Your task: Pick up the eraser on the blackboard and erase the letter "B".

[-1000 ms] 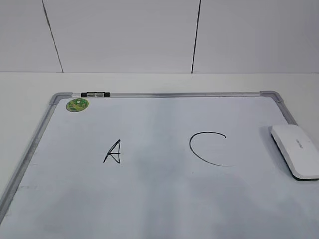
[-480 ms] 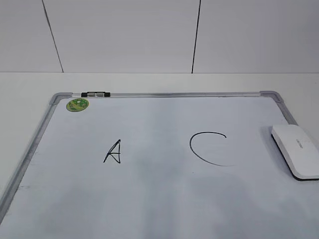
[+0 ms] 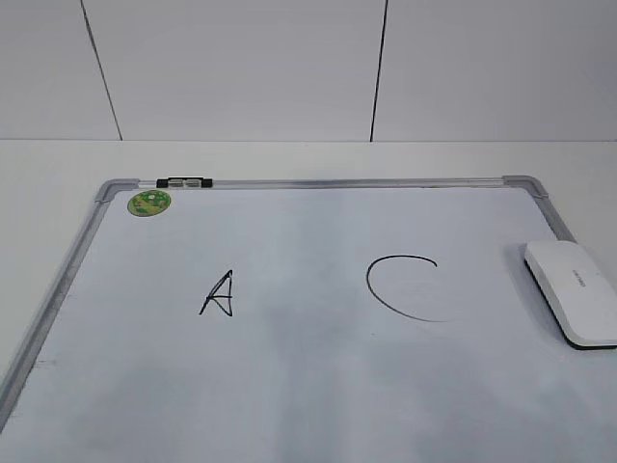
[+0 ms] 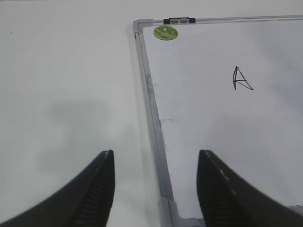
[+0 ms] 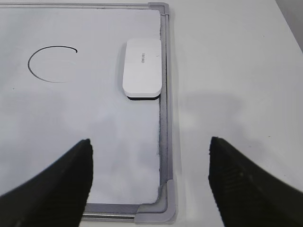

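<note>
The white eraser (image 3: 574, 289) lies flat on the blackboard (image 3: 289, 386) against its right frame, and no gripper touches it. In the right wrist view the eraser (image 5: 142, 68) sits beyond my open right gripper (image 5: 150, 141), which hangs over the board's near right corner. My left gripper (image 4: 156, 153) is open and empty over the board's left frame (image 4: 154, 109). The letter "B" shows in no view. Only a black "A" (image 3: 219, 294) and an open "C" (image 3: 405, 287) are written, with bare board between them. Neither gripper appears in the exterior view.
A round green sticker (image 3: 149, 203) and a small black-and-silver clip (image 3: 185, 181) sit at the board's far left corner. White tabletop (image 4: 61, 71) lies left of the board and also right of it (image 5: 236, 71). A white panelled wall stands behind.
Nothing has moved.
</note>
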You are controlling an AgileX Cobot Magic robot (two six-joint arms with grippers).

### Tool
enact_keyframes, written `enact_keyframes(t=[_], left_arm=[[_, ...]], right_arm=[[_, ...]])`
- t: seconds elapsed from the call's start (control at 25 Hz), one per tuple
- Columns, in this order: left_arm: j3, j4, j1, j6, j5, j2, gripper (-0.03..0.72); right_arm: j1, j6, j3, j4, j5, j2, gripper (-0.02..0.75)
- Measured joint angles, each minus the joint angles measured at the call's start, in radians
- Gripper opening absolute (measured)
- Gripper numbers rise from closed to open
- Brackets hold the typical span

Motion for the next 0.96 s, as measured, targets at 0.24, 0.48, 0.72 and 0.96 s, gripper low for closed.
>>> enact_keyframes(t=[0.24,0.48,0.72,0.96], left_arm=[[0.0,0.0,0.0,0.0,0.0,0.0,0.413],[0.0,0.0,0.0,0.0,0.0,0.0,0.413],[0.0,0.0,0.0,0.0,0.0,0.0,0.413],[0.0,0.0,0.0,0.0,0.0,0.0,0.413]], right_arm=[[0.0,0.0,0.0,0.0,0.0,0.0,0.594],[0.0,0.0,0.0,0.0,0.0,0.0,0.594],[0.0,0.0,0.0,0.0,0.0,0.0,0.594],[0.0,0.0,0.0,0.0,0.0,0.0,0.594]])
